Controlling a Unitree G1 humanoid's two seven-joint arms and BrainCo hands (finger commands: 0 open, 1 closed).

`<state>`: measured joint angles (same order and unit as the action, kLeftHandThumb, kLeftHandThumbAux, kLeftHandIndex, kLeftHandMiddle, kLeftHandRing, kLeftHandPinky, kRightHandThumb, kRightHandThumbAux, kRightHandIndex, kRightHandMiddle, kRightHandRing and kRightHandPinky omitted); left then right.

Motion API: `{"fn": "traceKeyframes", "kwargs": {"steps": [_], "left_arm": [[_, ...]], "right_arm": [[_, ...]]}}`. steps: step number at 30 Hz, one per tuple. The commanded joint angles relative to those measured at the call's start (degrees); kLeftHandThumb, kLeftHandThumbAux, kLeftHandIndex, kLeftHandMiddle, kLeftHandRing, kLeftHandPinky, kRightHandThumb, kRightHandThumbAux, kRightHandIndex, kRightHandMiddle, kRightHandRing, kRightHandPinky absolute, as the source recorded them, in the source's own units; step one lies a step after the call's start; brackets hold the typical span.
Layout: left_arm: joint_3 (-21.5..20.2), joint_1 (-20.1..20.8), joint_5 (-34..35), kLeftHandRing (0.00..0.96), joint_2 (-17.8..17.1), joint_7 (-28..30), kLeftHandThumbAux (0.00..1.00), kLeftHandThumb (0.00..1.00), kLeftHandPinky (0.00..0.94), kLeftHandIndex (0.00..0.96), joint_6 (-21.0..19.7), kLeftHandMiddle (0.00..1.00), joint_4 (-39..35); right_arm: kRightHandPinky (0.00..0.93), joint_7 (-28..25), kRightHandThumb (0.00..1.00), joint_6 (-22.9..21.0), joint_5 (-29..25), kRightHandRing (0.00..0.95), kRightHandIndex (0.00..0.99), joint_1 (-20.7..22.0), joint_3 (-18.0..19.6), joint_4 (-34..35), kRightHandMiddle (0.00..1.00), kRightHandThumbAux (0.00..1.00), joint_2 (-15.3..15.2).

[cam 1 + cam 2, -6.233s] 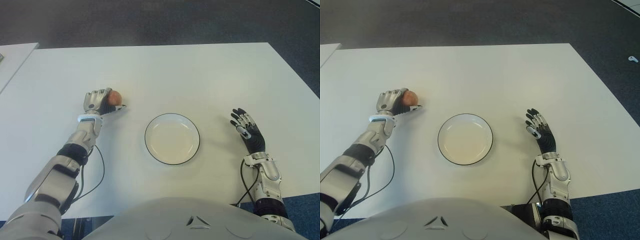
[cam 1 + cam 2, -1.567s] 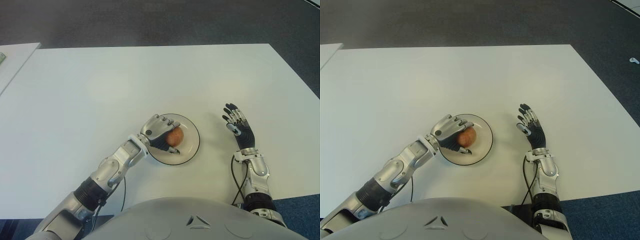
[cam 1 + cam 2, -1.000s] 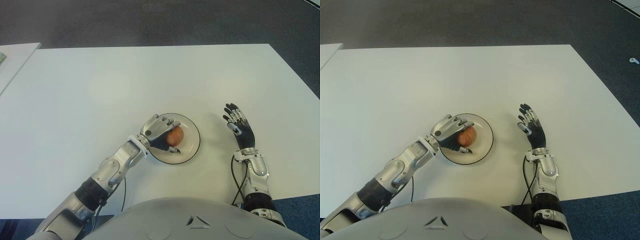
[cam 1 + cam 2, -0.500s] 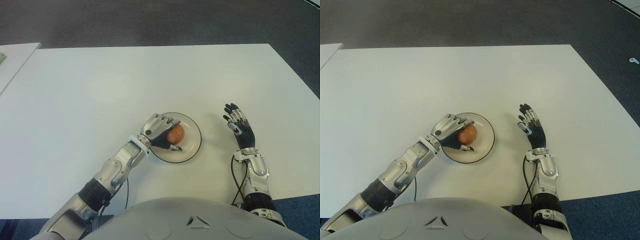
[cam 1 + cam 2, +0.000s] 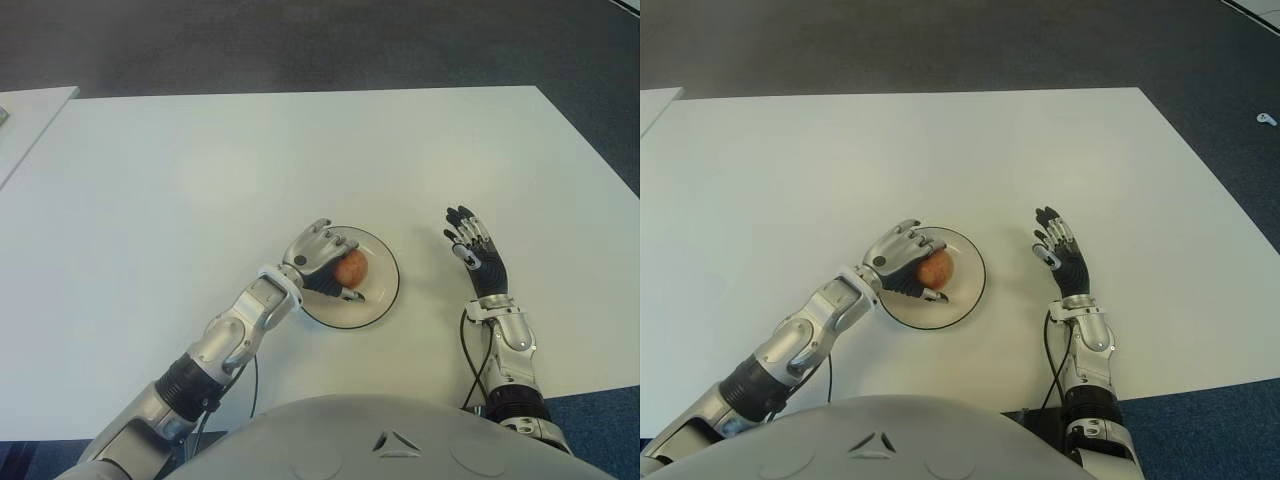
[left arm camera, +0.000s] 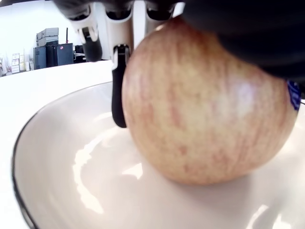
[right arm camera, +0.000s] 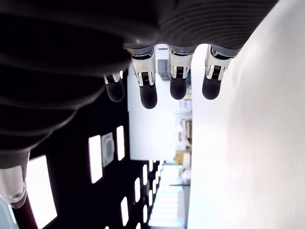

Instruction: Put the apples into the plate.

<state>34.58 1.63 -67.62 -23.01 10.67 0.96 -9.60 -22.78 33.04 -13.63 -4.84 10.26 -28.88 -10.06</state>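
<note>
Left hand (image 5: 318, 258): over the plate's left side, fingers curled around the apple, thumb low by its near side (the wrist view shows the palm at the side of the fruit).
Apple (image 5: 350, 268): sitting down on the plate's inner surface, a little left of centre, reddish-yellow with a small blue sticker.
Plate (image 5: 384, 291): white with a dark rim, on the white table (image 5: 200, 170), in front of the robot's body.
Right hand (image 5: 475, 255): well right of the plate, fingers spread and straight, holding nothing, palm turned towards the plate.
</note>
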Motion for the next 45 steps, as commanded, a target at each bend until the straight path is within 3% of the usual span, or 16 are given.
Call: {"fn": "traceKeyframes", "kwargs": {"steps": [1,9,29,45], "left_arm": [[0.2,-0.8,-1.2,0.000,-1.9,1.2,0.210,0.126,0.000,0.000,0.5,0.000,-0.3],[-0.6,-2.0,-1.2,0.000,-2.0,-3.3,0.176,0.107,0.000,0.000,0.9,0.000,-1.2],[-2.2,-2.8,0.4,0.000,-1.1,-7.6,0.140,0.137,0.000,0.000,1.9,0.000,-1.1],[-2.8,-3.2,0.4,0.000,-0.6,-7.6,0.156,0.157,0.000,0.000,1.4,0.000,-1.2]], "right_arm": [[0.000,0.5,0.176,-6.3,0.8,0.049,0.064,-7.4,-2.8,-7.0,0.127,0.506,5.5],[0.000,0.6,0.180,-6.4,0.7,0.044,0.066,-7.5,-3.0,-6.8,0.130,0.494,5.4],[0.000,0.4,0.176,-6.4,0.5,0.047,0.060,-7.5,-2.9,-6.8,0.121,0.499,5.3],[0.000,0.9,0.186,-6.1,0.9,0.056,0.068,-7.6,-3.0,-6.7,0.134,0.502,5.4]]}}
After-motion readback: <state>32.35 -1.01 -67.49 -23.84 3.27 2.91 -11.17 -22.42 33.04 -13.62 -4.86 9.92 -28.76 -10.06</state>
